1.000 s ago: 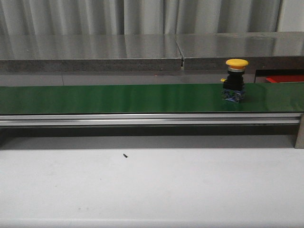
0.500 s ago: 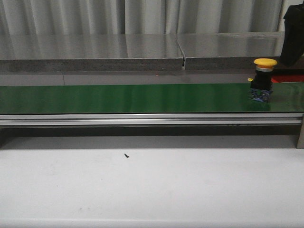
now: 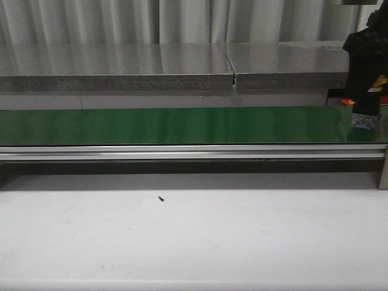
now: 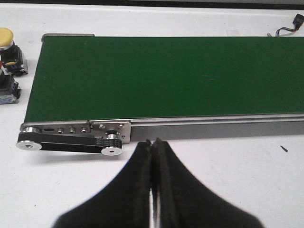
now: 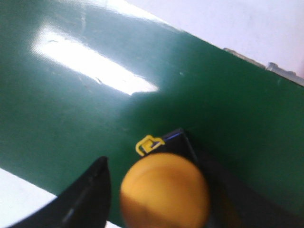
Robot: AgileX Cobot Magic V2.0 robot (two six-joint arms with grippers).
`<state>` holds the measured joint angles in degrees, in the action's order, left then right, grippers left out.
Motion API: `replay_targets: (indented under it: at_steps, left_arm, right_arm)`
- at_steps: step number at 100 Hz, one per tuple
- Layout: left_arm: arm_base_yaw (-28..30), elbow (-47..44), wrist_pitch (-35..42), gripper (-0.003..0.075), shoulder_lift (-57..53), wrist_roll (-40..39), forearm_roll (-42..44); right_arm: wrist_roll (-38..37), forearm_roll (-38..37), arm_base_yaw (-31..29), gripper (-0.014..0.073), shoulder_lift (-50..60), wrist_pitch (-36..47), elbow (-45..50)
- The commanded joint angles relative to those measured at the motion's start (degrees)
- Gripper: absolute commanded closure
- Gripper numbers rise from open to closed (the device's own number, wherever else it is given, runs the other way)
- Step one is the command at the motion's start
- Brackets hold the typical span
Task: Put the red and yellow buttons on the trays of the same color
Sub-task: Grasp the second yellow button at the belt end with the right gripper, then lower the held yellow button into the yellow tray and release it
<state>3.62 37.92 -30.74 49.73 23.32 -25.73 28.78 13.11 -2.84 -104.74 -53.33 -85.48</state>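
On the green belt (image 3: 182, 124), the right tool (image 5: 156, 190) straddles the yellow button (image 5: 164, 190), jaws wide.

Ahead of me a pale pleated curtain (image 3: 182, 21) closes off the back. Below it runs a grey steel bench (image 3: 121, 63) (two sections, a seam between them), glossy with reflected light. My white table (image 3: 194, 236) lies in front, with one small dark speck (image 3: 161, 198).
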Motion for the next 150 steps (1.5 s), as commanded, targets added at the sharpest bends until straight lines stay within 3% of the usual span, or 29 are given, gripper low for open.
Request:
replay_targets:
  at_steps: [1,10,36,54,76,87,150]
  left_arm:
    - [-0.3,1.6,2.9,0.0739,-0.1,0.0,-1.7]
    - [-0.3,1.6,2.9,0.0739,-0.1,0.0,-1.7]
    - [-0.3,1.6,2.8,0.0739,-0.1,0.0,-1.7]
    - [-0.3,1.6,2.8,0.0739,-0.1,0.0,-1.7]
    - [-0.3,1.6,2.8,0.0739,-0.1,0.0,-1.7]
    - [-0.3,1.6,2.8,0.0739,-0.1,0.0,-1.7]
    - [-0.3,1.6,2.8,0.0739,-0.1,0.0,-1.7]
  right_arm:
    - [0.4,0.4,-0.2,0.0321,1.7,1.5,-2.2]
    - [0.2,0.4,-0.2,0.0401,1.5,0.6,-2.2]
    - [-2.3,0.4,-4.7,0.0405,4.4,-5.6,-8.4]
    - [-3.4,2.0,-15.8,0.0405,4.7,-10.1,-15.6]
    - [-3.4,9.3,-31.7,0.0405,2.8,-9.7,-15.8]
    - [-3.4,13.5,-36.5,0.0405,-0.4,-10.1,-15.8]
    - [-2.9,12.3,-37.1,0.0405,-14.1,-8.6,-15.4]
